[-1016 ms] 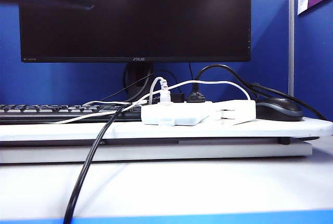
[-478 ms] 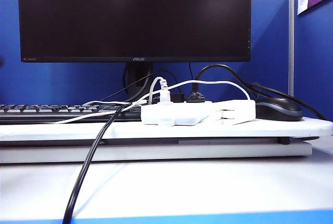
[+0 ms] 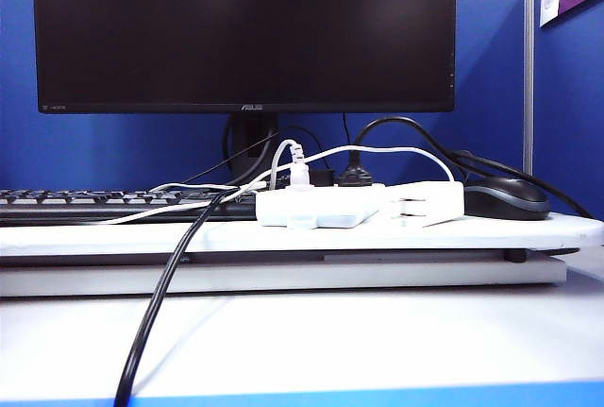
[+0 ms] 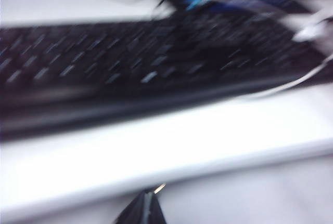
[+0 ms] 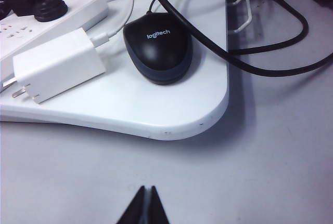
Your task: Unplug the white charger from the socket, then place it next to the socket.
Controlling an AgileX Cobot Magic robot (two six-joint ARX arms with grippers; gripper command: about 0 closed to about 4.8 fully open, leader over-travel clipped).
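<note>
The white charger lies on its side on the white board, unplugged, with its bare prongs showing. It rests right beside the socket, at the socket's right end in the exterior view. Its thin white cable arcs back over the socket. My right gripper is shut and empty, low over the grey table in front of the board, well short of the charger. My left gripper is shut and empty in a blurred view, in front of the board's edge. Neither arm shows in the exterior view.
A black mouse sits just beyond the charger. A black keyboard lies left of the socket. A small white-grey plug and a black plug stay in the socket. A thick black cable hangs over the board's front edge.
A dark blurred arm at the exterior view's upper left a second ago has left that view. The charger, socket and mouse have not moved.
</note>
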